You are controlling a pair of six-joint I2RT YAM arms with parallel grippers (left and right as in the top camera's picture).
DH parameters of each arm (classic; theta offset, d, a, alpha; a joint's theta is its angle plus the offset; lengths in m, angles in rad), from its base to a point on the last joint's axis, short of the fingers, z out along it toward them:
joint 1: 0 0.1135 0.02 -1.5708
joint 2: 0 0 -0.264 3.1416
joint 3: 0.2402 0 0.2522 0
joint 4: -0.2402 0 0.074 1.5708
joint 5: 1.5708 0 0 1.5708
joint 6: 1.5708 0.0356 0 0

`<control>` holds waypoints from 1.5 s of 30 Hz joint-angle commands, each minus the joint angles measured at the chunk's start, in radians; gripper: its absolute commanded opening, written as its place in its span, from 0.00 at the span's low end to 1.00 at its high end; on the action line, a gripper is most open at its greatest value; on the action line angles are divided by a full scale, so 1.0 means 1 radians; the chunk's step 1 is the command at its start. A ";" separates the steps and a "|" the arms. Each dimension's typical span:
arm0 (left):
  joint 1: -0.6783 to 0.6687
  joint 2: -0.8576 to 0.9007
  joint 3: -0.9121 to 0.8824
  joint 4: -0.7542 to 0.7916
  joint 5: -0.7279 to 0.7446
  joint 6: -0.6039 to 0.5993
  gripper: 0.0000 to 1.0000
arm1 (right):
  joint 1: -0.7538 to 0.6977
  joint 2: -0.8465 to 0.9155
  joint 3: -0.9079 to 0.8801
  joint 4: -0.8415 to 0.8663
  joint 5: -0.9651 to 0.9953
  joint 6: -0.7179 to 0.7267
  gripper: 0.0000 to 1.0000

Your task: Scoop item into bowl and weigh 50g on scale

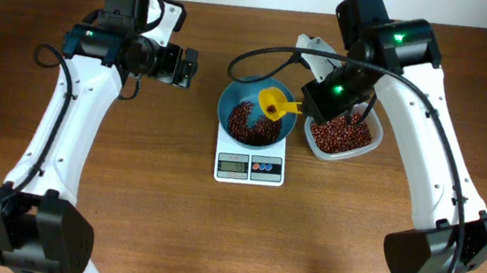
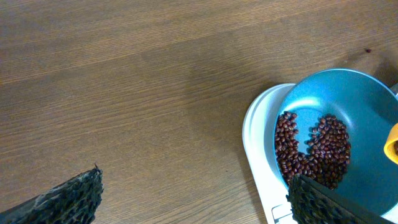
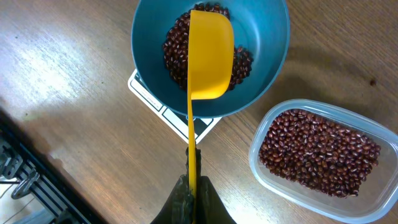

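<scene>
Pouring looks to be in hand: the right gripper (image 3: 190, 198) pinches the handle of a yellow scoop (image 3: 210, 56) over the bowl (image 3: 268, 43), which sits on the scale (image 1: 250, 167) mid-worktop, nearer the far edge, beans (image 3: 177, 46) heaped inside. The left gripper (image 1: 177, 65) hangs spread and empty toward the left edge. Next the reading decides: more beans from the tub (image 3: 254, 163) beside it, or stop. The display (image 1: 234, 165) is too small to read; the scoop holds a few beans

Bowl (image 1: 230, 105) sits on scale (image 1: 250, 167) with beans (image 1: 249, 124) in it and scoop (image 1: 273, 103) above it; container (image 1: 376, 141) (also holding beans) lies just right of the scale.
</scene>
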 commanded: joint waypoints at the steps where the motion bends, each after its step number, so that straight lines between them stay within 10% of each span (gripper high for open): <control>1: 0.000 -0.017 0.020 -0.002 0.011 0.020 0.99 | 0.010 -0.023 0.023 -0.004 0.006 0.006 0.04; 45: 0.000 -0.017 0.020 -0.002 0.011 0.020 0.99 | 0.017 -0.017 0.050 0.049 -0.039 -0.001 0.04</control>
